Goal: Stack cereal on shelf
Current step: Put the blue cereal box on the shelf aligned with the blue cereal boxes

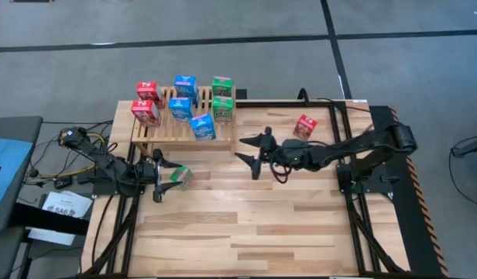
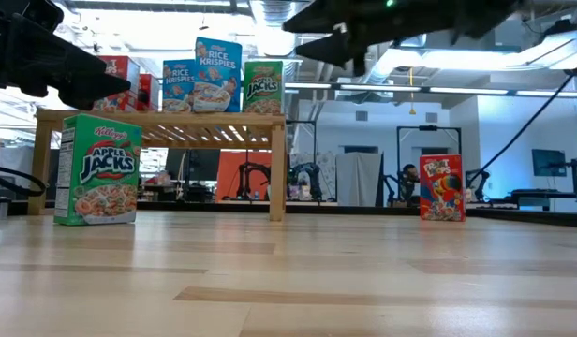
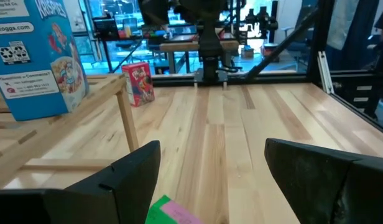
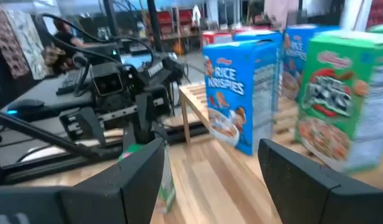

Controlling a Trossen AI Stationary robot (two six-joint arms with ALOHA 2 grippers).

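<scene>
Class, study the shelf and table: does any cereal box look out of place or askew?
Two boxes remain off the shelf: a green box under the open left claw, and a red box alone near the table's far right. One blue box sits twisted.

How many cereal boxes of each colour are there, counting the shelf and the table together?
Red cereal boxes: 3
Blue cereal boxes: 3
Green cereal boxes: 3
Total: 9
</scene>
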